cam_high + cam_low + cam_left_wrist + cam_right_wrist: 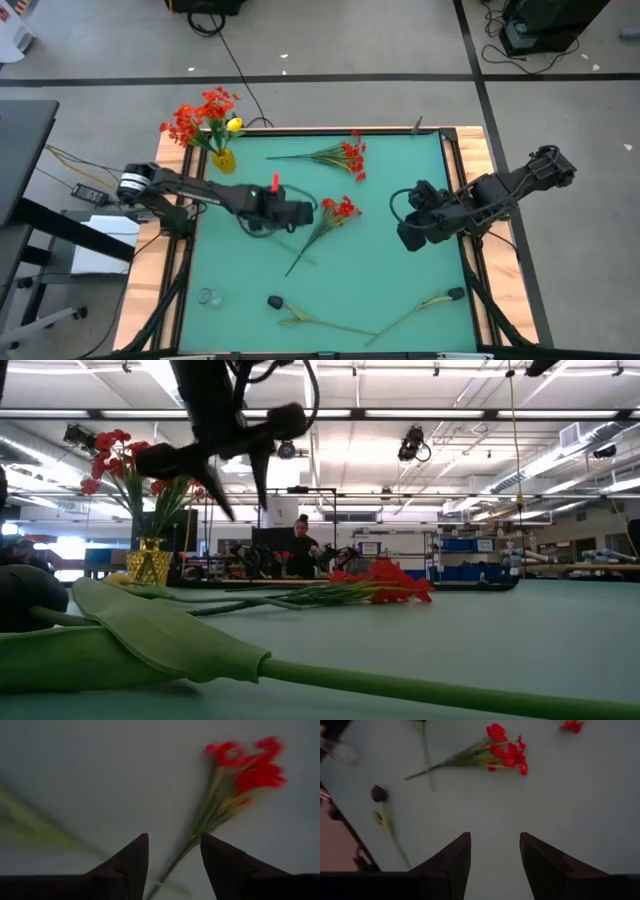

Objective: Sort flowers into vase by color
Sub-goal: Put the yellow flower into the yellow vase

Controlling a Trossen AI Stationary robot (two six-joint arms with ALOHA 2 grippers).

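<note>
2 red sprays lie loose on the green table [400,290]: one mid-table [330,220], one toward the far edge [335,155]. The yellow vase [223,160] sits at the far left corner and already holds red blossoms plus a yellow head. Left gripper [305,212] hovers above the mid-table spray (off the surface in the low view), jaws spread and empty, with the stem running between the fingers [127,865] in the left wrist view. Step in hand looks like picking this spray. To do it well: drop straight down, close on the bare stem below the blossoms rather than on the petals, and grip near the middle so it hangs balanced for the carry to the vase. Left arm reaches from the left edge, forearm roughly level, wrist pointed down. Right gripper [412,235] waits over the table's right side, jaws spread, nothing held. 2 dark-headed stems [320,318] lie at the near edge.
</note>
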